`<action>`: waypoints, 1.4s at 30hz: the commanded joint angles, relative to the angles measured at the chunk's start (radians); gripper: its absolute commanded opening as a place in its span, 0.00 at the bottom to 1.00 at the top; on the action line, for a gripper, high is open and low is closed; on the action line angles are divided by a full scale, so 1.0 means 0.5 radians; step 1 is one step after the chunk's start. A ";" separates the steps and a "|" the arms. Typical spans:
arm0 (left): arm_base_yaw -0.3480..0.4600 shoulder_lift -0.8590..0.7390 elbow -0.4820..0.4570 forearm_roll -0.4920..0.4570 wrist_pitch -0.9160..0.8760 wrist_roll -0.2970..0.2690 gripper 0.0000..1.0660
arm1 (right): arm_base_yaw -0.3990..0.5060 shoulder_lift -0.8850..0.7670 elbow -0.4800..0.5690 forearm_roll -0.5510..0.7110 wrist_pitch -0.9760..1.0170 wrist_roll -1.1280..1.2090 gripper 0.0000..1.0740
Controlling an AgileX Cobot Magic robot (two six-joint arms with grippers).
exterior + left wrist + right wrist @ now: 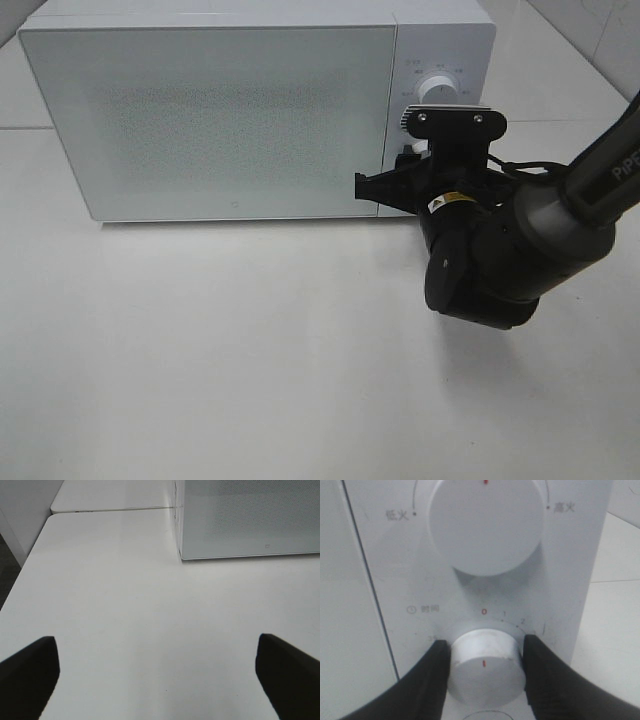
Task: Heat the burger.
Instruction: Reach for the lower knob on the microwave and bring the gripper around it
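Note:
The burger is out of view; the white microwave (pixel 220 110) stands with its door shut. In the right wrist view my right gripper (pixel 486 647) is closed on the lower timer knob (pixel 485 667), one black finger (pixel 432 675) pressed against each side of it. The knob's red mark points straight up at the 0. Above it sits the larger power knob (pixel 487 525). From the high camera, the right arm (pixel 500 250) reaches in to the control panel and covers the lower knob. My left gripper (pixel 160 680) hangs open over bare table, holding nothing.
The microwave's front left corner (pixel 181 555) is ahead of the left gripper. The white table (pixel 250 350) stretches in front of the microwave. A table edge (pixel 30 565) and a seam to a second tabletop lie to the side.

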 commanded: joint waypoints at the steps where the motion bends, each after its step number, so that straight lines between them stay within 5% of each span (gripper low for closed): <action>1: 0.004 -0.048 0.006 -0.016 -0.010 -0.002 0.94 | -0.028 -0.002 -0.040 -0.074 -0.034 0.002 0.00; 15: 0.004 -0.048 0.006 -0.016 -0.010 -0.002 0.94 | -0.028 -0.002 -0.040 -0.188 -0.094 0.346 0.00; 20: 0.004 -0.048 0.006 -0.016 -0.010 -0.002 0.94 | -0.028 -0.002 -0.040 -0.406 -0.084 0.860 0.00; 42: 0.004 -0.048 0.006 -0.016 -0.010 -0.002 0.94 | -0.028 -0.002 -0.040 -0.564 -0.094 2.454 0.00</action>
